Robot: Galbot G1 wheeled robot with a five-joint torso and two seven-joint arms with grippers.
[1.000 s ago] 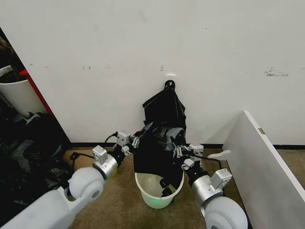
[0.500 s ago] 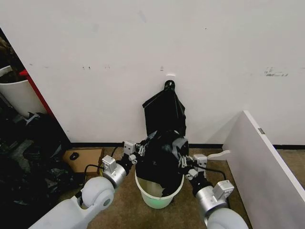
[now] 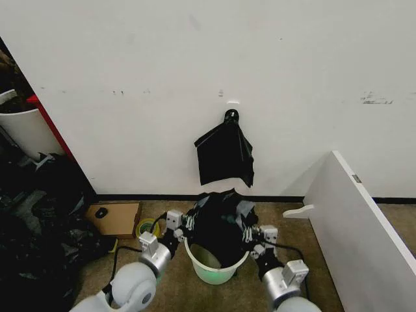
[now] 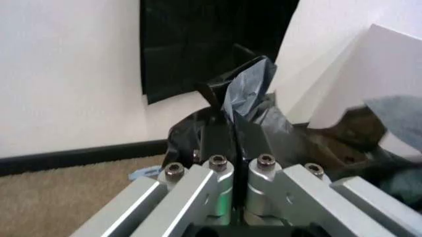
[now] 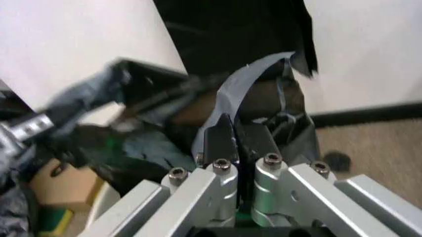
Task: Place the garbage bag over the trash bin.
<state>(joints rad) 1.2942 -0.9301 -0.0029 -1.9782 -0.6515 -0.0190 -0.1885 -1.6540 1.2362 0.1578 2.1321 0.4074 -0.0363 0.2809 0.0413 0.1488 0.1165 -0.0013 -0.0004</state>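
lowered now onto the trash bin [image 3: 214, 263] on the floor against the wall: garbage bag [image 3: 221, 221], a second ago held up higher in front of the black bunch on the wall hook [image 3: 225, 156], now sunk so its bulk sits on and in the bin mouth. left gripper [image 3: 188, 222] clamped tight on a fold at the bag's left edge, fingers [image 4: 218, 143] pressed together on plastic; right gripper [image 3: 249, 232] likewise pinching the right edge, fingers [image 5: 221, 140] closed on film. probably mid-way through drawing the bag over the rim; near rim bare. far rim hidden under the bag; hard to tell whether the bag's mouth faces down.
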